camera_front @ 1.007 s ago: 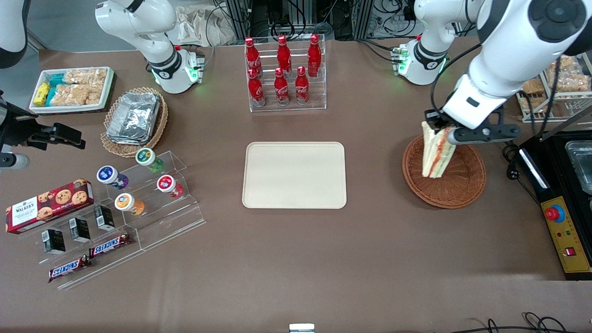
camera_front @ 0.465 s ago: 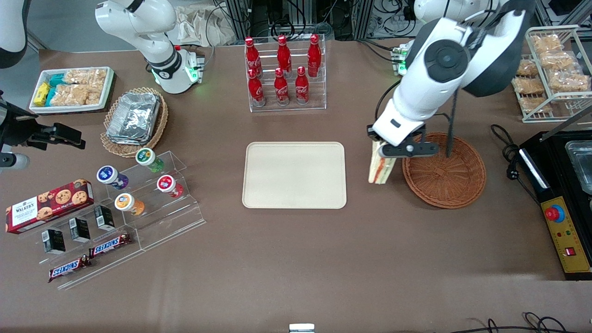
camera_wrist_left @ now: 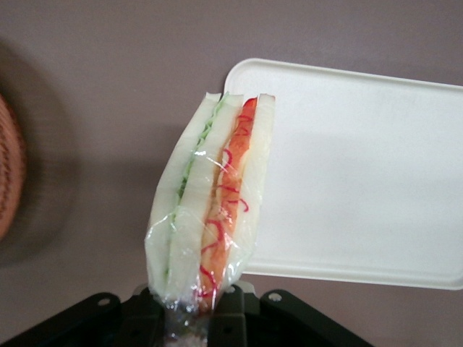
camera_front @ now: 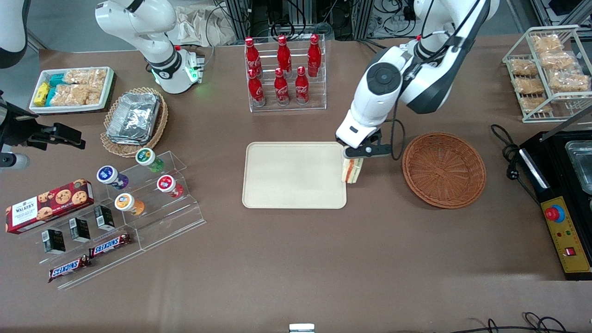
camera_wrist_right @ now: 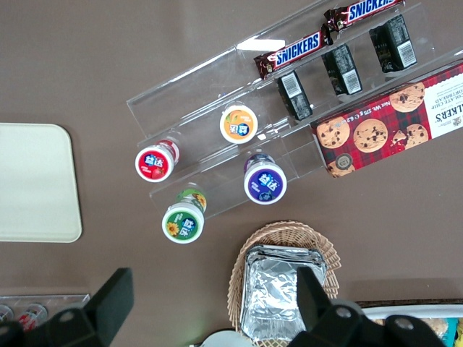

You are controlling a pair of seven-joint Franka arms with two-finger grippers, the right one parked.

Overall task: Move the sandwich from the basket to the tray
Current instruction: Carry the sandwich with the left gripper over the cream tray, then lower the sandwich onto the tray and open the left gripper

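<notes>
One sandwich (camera_front: pixel 351 170) is held clamped in the hand (camera_front: pixel 355 156) above the brown table (camera_front: pixel 296 259), between one tray (camera_front: pixel 286 175) and one basket (camera_front: pixel 444 169).

Gripper (camera_wrist_left: pixel 195 307) clamps sandwich (camera_wrist_left: pixel 210 210) above tray (camera_wrist_left: pixel 362 166) edge.

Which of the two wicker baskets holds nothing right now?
The round reddish-brown basket beside the pincer, which grips the sandwich; the tan lacy-rimmed basket holds foil packets.

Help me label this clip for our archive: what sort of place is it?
Probably a robotics lab staged as a snack counter: cola bottles and Snickers bars on clear display stands, cable clutter at the table's edge. The gripper carries a wrapped sandwich at the tray edge, away from the basket.
</notes>
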